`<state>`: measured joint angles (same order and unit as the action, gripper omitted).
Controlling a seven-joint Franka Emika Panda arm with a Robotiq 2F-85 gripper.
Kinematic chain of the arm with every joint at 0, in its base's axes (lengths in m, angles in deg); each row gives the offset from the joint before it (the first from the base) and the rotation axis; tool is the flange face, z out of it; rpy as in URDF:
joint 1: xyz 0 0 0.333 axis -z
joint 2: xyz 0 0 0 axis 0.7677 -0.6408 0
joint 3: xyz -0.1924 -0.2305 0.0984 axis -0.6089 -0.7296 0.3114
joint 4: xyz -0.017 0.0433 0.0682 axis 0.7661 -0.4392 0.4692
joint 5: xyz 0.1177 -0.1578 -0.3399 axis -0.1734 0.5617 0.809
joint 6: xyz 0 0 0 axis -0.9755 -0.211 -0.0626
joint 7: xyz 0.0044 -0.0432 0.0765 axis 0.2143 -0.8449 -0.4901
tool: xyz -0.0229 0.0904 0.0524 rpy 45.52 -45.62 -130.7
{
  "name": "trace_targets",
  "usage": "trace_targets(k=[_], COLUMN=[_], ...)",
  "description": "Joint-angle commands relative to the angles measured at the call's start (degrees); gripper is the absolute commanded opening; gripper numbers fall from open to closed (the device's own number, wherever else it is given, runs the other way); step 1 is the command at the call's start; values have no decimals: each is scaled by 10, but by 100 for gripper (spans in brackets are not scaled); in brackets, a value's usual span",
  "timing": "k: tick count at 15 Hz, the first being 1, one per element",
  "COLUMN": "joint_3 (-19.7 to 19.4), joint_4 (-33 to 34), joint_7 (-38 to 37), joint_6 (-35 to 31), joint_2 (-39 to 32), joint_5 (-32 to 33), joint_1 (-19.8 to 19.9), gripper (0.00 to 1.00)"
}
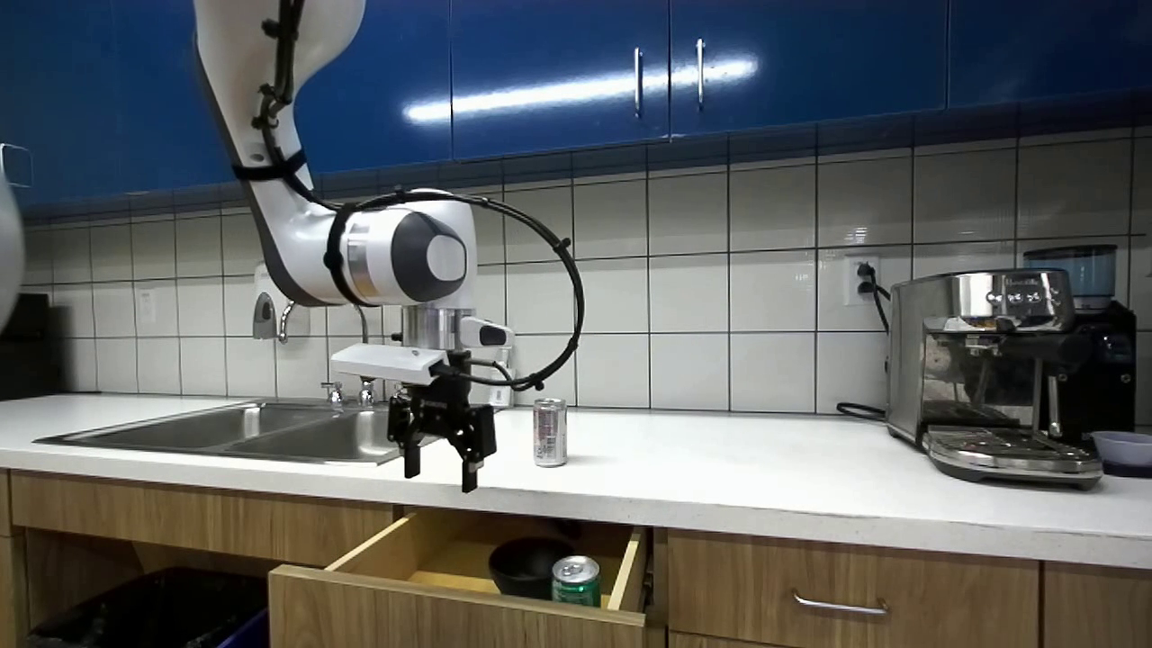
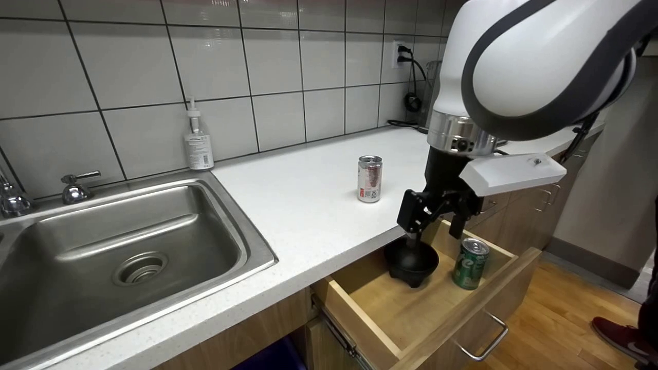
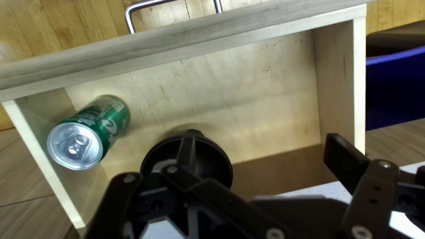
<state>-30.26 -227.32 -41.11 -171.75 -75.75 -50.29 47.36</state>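
My gripper point(image 1: 440, 470) is open and empty, pointing down. It hangs above the counter's front edge and the pulled-out wooden drawer point(image 1: 450, 598); it also shows in an exterior view point(image 2: 434, 235) and the wrist view point(image 3: 262, 146). A black bowl point(image 2: 411, 262) stands in the drawer below one finger, which partly covers it in the wrist view point(image 3: 215, 162). A green can point(image 2: 470, 264) stands upright beside the bowl, in the drawer's corner; it also shows in the wrist view point(image 3: 103, 119). A silver can point(image 1: 550, 432) stands upright on the counter behind the gripper; it also shows in an exterior view point(image 2: 369, 180).
A steel sink point(image 2: 231, 221) is set in the white counter point(image 1: 702, 450). A soap bottle point(image 2: 199, 149) stands behind it. A coffee machine point(image 1: 981, 360) stands at the counter's far end. A bin point(image 1: 153, 612) is under the counter beside the drawer. A person's shoe point(image 2: 622, 339) shows on the floor.
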Motion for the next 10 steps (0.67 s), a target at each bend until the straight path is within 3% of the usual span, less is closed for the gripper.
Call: trace_targets(k=[1, 10], joint_3=[-7, -21], joint_4=[36, 124], joint_7=[-4, 8], joint_6=[34, 66], joint_2=[0, -36], joint_5=[27, 49], joint_1=[15, 29], gripper=[100, 100])
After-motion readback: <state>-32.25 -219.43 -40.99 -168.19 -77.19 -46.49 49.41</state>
